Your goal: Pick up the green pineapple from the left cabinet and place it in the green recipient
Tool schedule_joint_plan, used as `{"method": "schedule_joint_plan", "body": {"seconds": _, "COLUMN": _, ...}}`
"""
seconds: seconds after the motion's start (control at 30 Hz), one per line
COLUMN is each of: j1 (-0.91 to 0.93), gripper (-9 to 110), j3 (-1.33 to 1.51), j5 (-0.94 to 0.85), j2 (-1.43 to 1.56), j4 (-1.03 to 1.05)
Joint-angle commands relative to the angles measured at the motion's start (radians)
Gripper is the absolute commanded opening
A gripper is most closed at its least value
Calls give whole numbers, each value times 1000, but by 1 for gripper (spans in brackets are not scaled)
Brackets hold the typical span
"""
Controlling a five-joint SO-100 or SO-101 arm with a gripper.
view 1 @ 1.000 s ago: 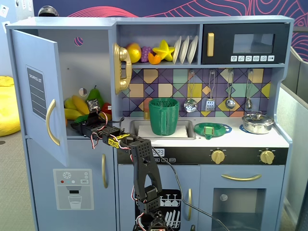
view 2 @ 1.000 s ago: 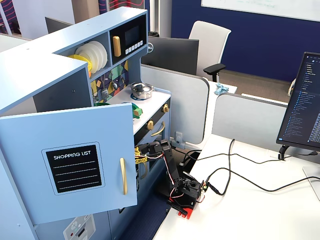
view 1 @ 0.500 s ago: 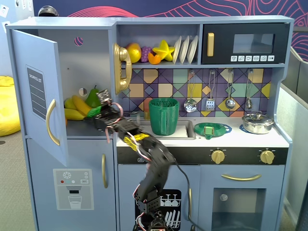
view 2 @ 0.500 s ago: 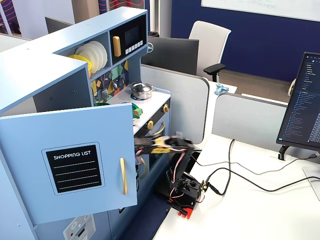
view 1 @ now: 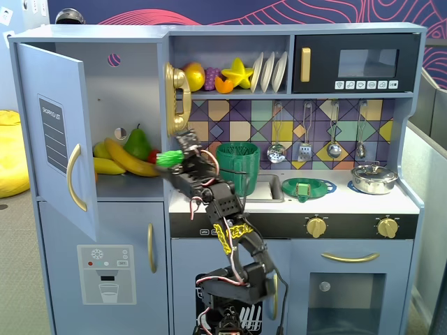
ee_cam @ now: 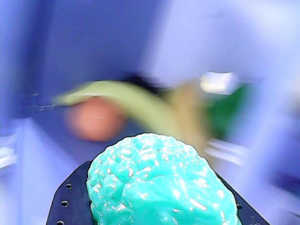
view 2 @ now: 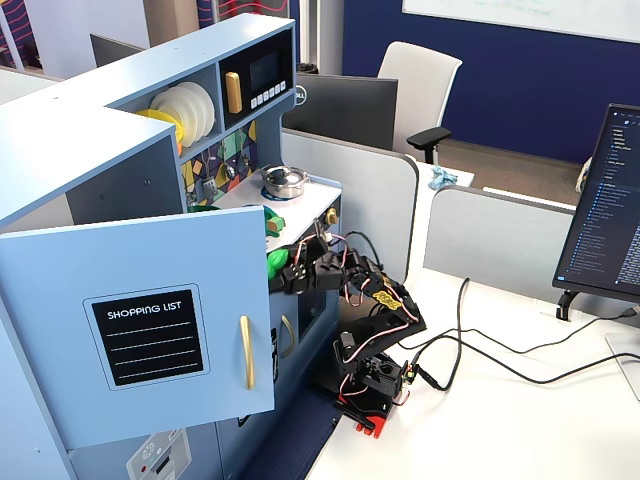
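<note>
Transport step: gripper clenched on green pineapple, outside left cabinet; next, swing over green recipient at the counter's left end, release.

A toy kitchen with shelves and a table full of play things.

Inside the left cabinet, whose door stands open, a yellow banana and a dark green pear lie on the shelf. On the table stands the green recipient at the sink, with a flat green strainer beside it and a silver pot farther right. The top shelf holds toy fruit, a yellow star and white plates.
</note>
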Motion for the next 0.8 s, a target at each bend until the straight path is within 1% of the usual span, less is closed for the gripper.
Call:
{"method": "schedule_joint_plan", "body": {"seconds": 0.0, "j1": 206, "gripper": 0, "j3": -63, "j5": 61, "j2": -12, "j4": 12}}
{"method": "schedule_joint_plan", "body": {"seconds": 0.1, "j1": 325, "gripper": 0, "j3": -83, "j5": 101, "j2": -81, "j4": -41}}
{"method": "schedule_joint_plan", "body": {"seconds": 0.23, "j1": 457, "gripper": 0, "j3": -121, "j5": 132, "j2": -230, "j4": -225}}
{"method": "schedule_joint_plan", "body": {"seconds": 0.3, "j1": 511, "gripper": 0, "j3": -186, "j5": 152, "j2": -324, "j4": -278}}
{"method": "schedule_joint_plan", "body": {"seconds": 0.5, "j1": 600, "gripper": 0, "j3": -370, "j5": 173, "j2": -578, "j4": -422}}
{"method": "schedule_joint_plan", "body": {"seconds": 0.77, "j1": 646, "gripper": 0, "j3": -569, "j5": 198, "j2": -868, "j4": -468}}
